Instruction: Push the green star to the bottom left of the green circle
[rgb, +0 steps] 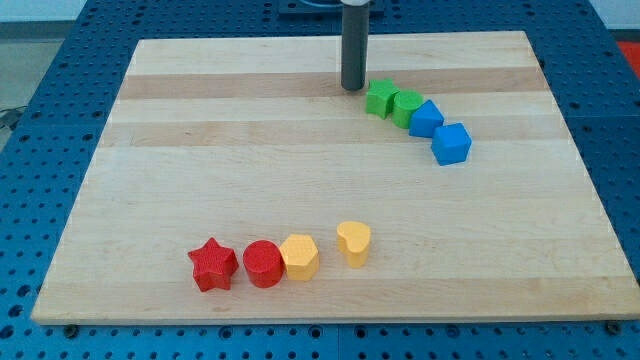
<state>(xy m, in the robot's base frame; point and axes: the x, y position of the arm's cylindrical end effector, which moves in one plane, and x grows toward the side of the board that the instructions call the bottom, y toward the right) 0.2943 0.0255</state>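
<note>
While my tip (353, 88) rests just left of the green star (380, 98), which touches the green circle (407, 107) on that circle's upper left, I have no jaws; next comes circling above the star and pushing downward.

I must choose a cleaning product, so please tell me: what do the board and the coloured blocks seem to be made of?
Board: looks like pale wood, matt, with visible grain and glued strips. Blocks, such as the red star and blue cube: probably plastic, in solid uniform colours with a slight sheen, though painted wood cannot be excluded.
</note>
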